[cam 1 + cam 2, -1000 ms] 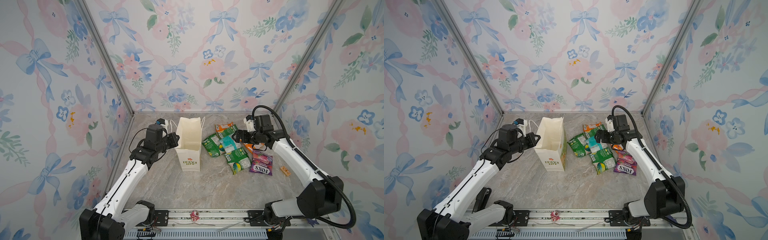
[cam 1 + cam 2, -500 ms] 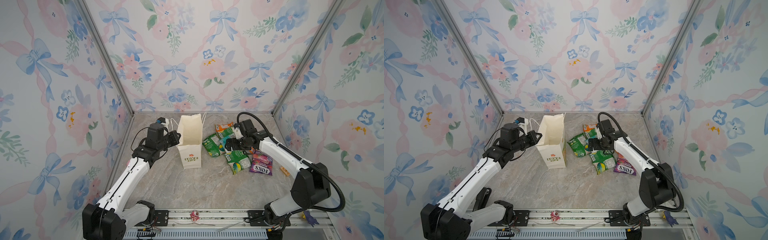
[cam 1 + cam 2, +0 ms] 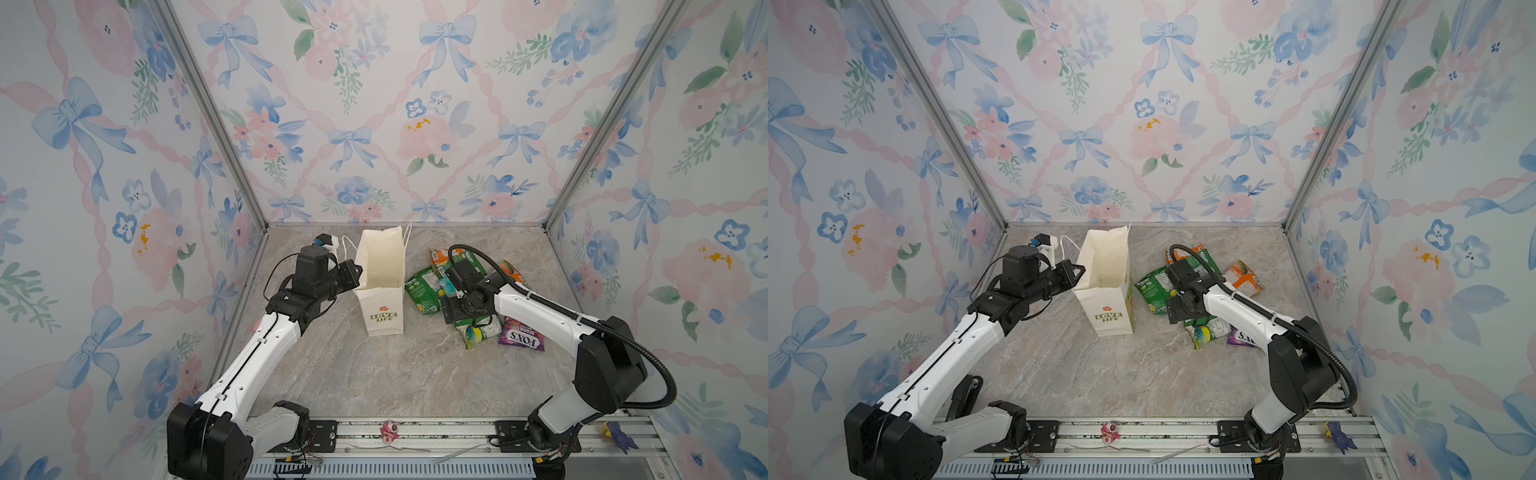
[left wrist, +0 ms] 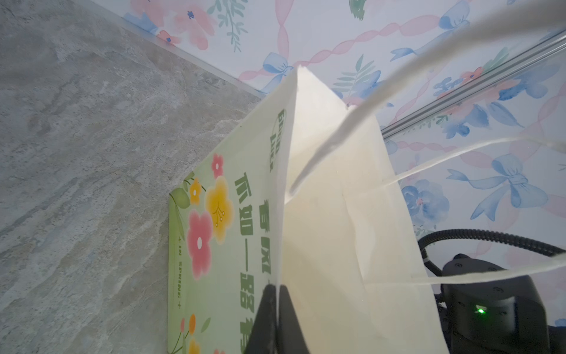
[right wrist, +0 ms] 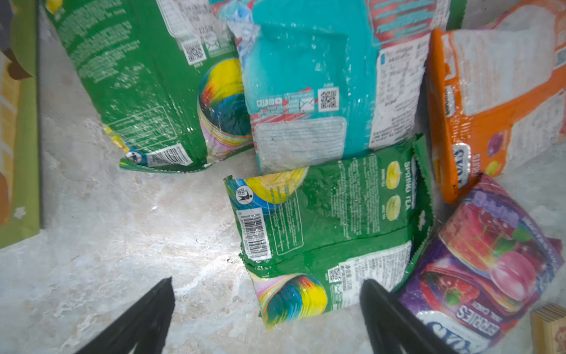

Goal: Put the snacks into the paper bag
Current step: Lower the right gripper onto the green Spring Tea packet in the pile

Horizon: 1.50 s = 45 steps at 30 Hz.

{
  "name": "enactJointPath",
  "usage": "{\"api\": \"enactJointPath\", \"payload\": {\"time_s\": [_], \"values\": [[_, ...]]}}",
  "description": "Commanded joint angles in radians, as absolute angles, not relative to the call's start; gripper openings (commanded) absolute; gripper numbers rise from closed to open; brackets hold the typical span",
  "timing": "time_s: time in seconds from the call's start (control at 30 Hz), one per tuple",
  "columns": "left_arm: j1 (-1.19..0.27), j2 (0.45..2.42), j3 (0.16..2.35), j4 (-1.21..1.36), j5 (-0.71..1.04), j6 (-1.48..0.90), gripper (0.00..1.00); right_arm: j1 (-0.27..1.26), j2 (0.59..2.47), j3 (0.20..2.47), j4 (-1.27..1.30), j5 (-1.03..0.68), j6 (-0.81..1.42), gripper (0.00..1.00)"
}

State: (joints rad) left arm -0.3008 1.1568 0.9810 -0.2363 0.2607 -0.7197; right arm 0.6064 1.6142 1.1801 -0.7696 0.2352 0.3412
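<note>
No packet looks bagged yet: left pincer (image 4: 277,294) pinches the paper bag (image 3: 384,316) rim, right pincer (image 5: 266,280) hovers spread over the snacks (image 3: 424,286) toward the table's (image 3: 374,374) right edge.

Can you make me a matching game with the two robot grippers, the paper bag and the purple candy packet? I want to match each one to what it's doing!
1 left gripper
2 right gripper
3 tall cream-white paper bag
4 purple plastic FOX'S candy packet

A lying flat
B jaws wide open
C standing upright
D jaws shut on the bag's rim

Pairs: 1-D, 2-B, 3-C, 4-A
</note>
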Motion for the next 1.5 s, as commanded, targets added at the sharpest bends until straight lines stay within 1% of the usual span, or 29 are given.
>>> {"api": "enactJointPath", "payload": {"time_s": [0.0,0.27,1.0,1.47], "values": [[-0.298,1.163,0.985,-0.225,0.279,-0.721,0.0,0.638,1.645,1.161,-0.816,0.303,0.387,0.97],[-0.295,1.159,0.981,-0.226,0.282,-0.716,0.0,0.687,1.723,1.18,-0.847,0.342,0.41,0.97],[-0.291,1.155,0.969,-0.226,0.3,-0.713,0.0,0.72,1.793,1.186,-0.889,0.5,0.492,0.97],[-0.287,1.15,0.966,-0.227,0.301,-0.715,0.0,0.72,1.844,1.179,-0.803,0.524,0.53,0.97]]}}
